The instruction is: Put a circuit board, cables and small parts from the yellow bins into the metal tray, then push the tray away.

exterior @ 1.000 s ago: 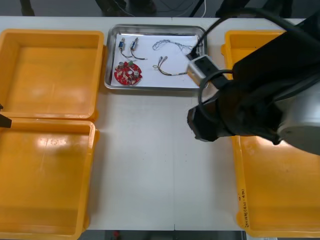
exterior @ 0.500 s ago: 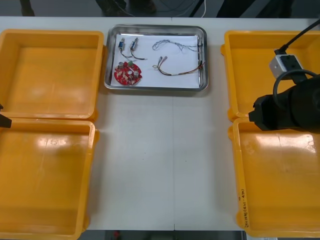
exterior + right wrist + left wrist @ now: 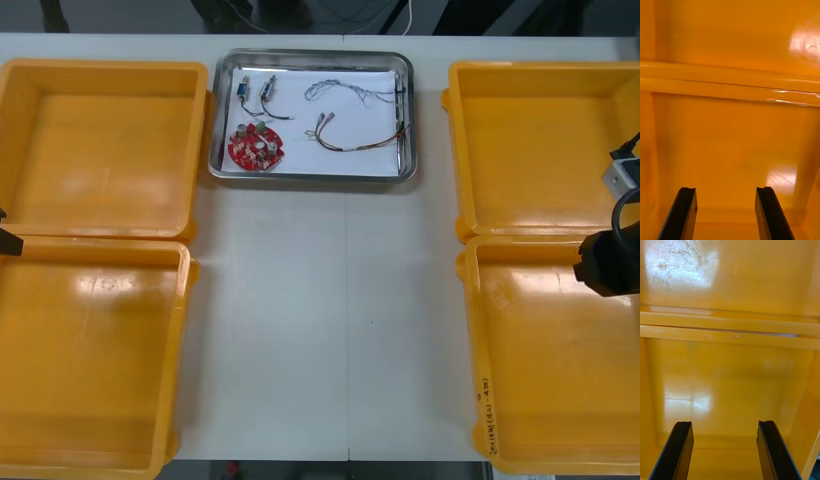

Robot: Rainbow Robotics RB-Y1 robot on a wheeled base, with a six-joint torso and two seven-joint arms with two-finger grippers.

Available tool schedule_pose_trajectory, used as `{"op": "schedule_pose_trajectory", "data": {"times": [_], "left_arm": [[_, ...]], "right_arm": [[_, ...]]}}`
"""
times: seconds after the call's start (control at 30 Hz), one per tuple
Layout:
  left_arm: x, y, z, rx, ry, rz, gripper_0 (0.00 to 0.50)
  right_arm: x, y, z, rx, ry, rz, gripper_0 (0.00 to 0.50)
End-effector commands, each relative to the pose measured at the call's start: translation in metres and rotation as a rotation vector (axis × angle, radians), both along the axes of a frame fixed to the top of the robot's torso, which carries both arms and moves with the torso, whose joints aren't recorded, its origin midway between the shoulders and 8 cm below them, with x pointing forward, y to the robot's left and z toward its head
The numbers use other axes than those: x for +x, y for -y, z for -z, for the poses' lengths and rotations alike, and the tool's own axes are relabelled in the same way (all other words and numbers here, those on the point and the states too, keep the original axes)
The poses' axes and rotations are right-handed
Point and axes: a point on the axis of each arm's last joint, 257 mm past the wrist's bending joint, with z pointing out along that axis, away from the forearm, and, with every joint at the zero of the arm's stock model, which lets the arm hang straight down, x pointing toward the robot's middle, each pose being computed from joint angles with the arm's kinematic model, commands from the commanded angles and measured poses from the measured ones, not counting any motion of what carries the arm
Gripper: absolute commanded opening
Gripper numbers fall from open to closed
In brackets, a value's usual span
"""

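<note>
The metal tray (image 3: 310, 176) lies at the table's far middle, white inside. It holds a round red circuit board (image 3: 256, 146), a twisted blue and white cable (image 3: 345, 92), a red and yellow cable (image 3: 350, 141), a black cable (image 3: 401, 128) and small metal parts (image 3: 255, 90). My right arm (image 3: 610, 265) shows at the right edge, over the seam between the two right bins. My right gripper (image 3: 724, 213) is open above a bare bin floor. My left gripper (image 3: 724, 452) is open too, over a bare left bin, with the left arm (image 3: 8, 238) at the left edge.
Two yellow bins stand on the left, far (image 3: 100, 150) and near (image 3: 85, 360), and two on the right, far (image 3: 540, 140) and near (image 3: 560, 380). All look bare inside. Light table (image 3: 330, 320) stretches between them in front of the tray.
My right arm has pulled back from beside the tray's right end to the right edge, over the right bins. The tray and its contents have stayed put. The left arm is unmoved.
</note>
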Motion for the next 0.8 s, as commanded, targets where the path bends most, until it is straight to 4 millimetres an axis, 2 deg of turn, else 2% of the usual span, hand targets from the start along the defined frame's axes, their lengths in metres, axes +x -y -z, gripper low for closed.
{"op": "schedule_pose_trajectory", "data": {"times": [0.03, 0.2, 0.37, 0.8], "left_arm": [[-0.005, -0.008, -0.01, 0.064, 0.017, 0.072, 0.5], [-0.005, -0.008, -0.01, 0.064, 0.017, 0.072, 0.5], [-0.005, -0.008, -0.01, 0.064, 0.017, 0.072, 0.5], [-0.005, -0.008, -0.01, 0.064, 0.017, 0.072, 0.5]], "right_arm": [[0.006, 0.027, -0.011, 0.009, 0.021, 0.044, 0.452], [0.015, 0.033, -0.018, 0.088, 0.035, 0.06, 0.451], [0.021, 0.042, -0.025, 0.081, 0.044, 0.068, 0.452], [0.023, 0.055, -0.025, 0.113, 0.025, 0.12, 0.451]]}}
